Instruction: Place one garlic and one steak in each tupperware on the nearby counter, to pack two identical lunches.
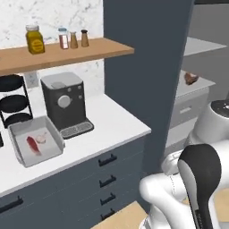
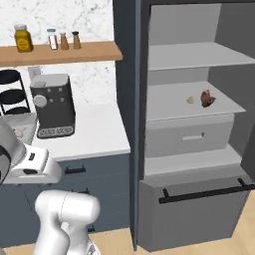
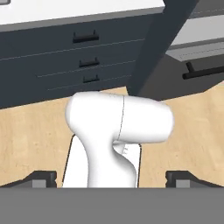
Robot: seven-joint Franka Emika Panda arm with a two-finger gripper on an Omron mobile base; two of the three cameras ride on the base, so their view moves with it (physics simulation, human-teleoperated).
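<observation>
One gripper [image 3: 112,180]: jaws wide apart, empty, high over the floor, facing the drawers.
Grey tupperware [image 1: 16,134]: on the tabletop beside the coffee machine [image 1: 65,103]; holds a red steak [image 1: 33,145] and a pale garlic [image 1: 41,138].
Open fridge shelf [image 2: 169,107]: second garlic [image 2: 191,100] just beside the brown steak [image 2: 206,98].
Handling, judged: garlic light, firm, round, may roll; pinch across its middle. Steak soft, slick; grip its thickest part.
</observation>
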